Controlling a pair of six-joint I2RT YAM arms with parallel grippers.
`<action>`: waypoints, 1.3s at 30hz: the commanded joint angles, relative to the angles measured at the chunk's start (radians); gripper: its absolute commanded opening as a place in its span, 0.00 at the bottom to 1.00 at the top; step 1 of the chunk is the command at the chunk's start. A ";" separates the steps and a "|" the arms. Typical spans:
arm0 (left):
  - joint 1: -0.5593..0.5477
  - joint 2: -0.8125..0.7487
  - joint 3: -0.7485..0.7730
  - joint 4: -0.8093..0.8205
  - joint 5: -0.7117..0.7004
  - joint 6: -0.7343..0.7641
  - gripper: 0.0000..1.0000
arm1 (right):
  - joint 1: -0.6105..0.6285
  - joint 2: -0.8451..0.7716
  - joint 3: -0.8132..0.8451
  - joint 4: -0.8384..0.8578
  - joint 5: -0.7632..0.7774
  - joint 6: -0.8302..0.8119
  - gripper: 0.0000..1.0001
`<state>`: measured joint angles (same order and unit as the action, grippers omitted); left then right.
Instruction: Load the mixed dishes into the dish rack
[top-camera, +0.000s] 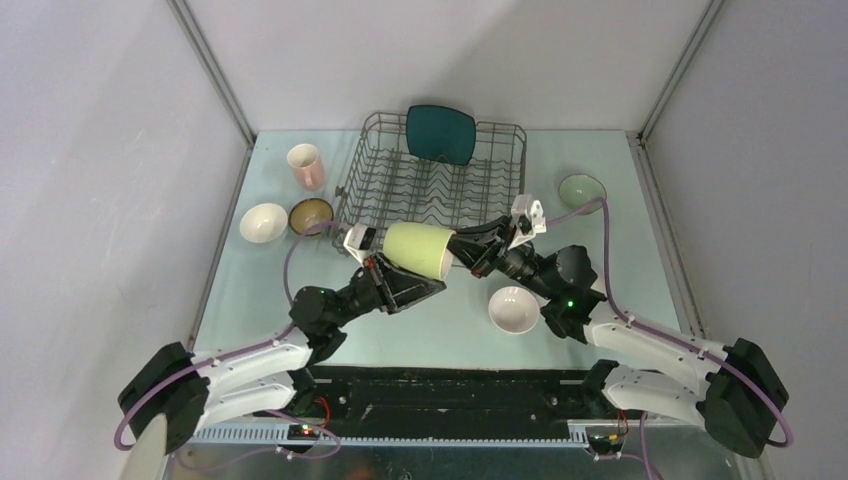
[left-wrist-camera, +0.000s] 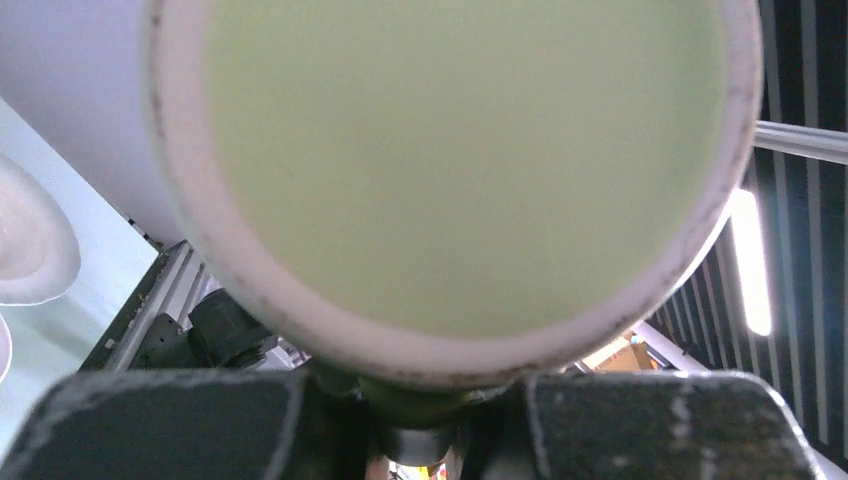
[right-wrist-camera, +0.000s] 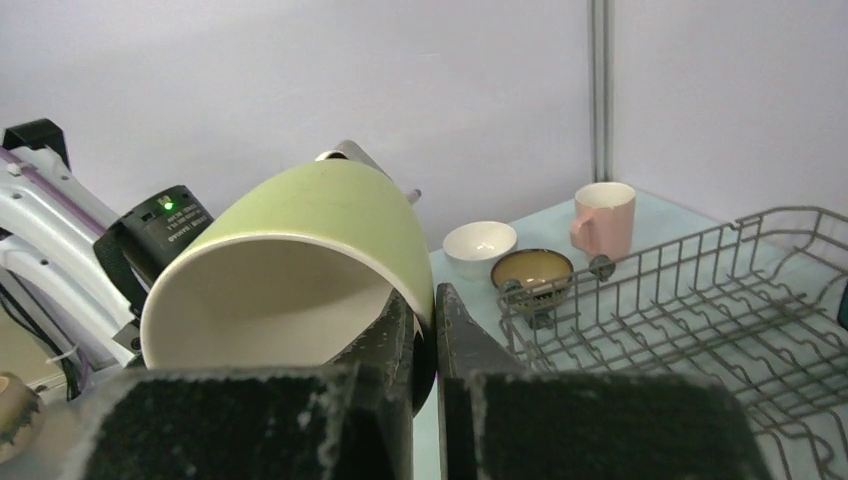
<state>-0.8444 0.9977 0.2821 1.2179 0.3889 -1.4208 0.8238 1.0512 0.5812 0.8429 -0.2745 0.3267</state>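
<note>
Yellow-green, the mug (top-camera: 418, 250) lies on its side in the air between the two arms, just in front of the near edge of the rack (top-camera: 400, 185), base toward the left arm and mouth toward the right. Right gripper (right-wrist-camera: 425, 335) is clamped on the rim, one finger inside the mouth and one outside against the wall. Left gripper (left-wrist-camera: 412, 392) sits at the base; its fingers stand close on either side of a green part of the mug below the base, but whether they press on it cannot be told. Teal plate (top-camera: 440, 133) stands on edge at the far end of the rack. On the table (top-camera: 440, 345), left of the rack, are the pink cup (top-camera: 306, 165), a white bowl (top-camera: 263, 222) and the brown bowl (top-camera: 311, 214) just beside it; the green bowl (top-camera: 581, 188) is right of the rack, and a second white bowl (top-camera: 513, 309) lies near the right arm
</note>
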 joint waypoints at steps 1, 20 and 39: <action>0.004 -0.084 0.010 -0.035 0.000 0.040 0.00 | 0.007 -0.003 0.005 0.046 -0.047 -0.041 0.00; 0.084 -0.320 0.486 -1.490 -0.551 0.806 0.00 | -0.122 -0.242 -0.004 -0.474 0.150 -0.071 0.65; 0.283 0.351 0.896 -1.421 -0.886 1.144 0.00 | -0.125 -0.330 -0.013 -0.768 0.324 -0.049 0.67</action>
<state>-0.5976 1.2922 1.0515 -0.2920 -0.4648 -0.3740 0.7021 0.7467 0.5705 0.0978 0.0181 0.2863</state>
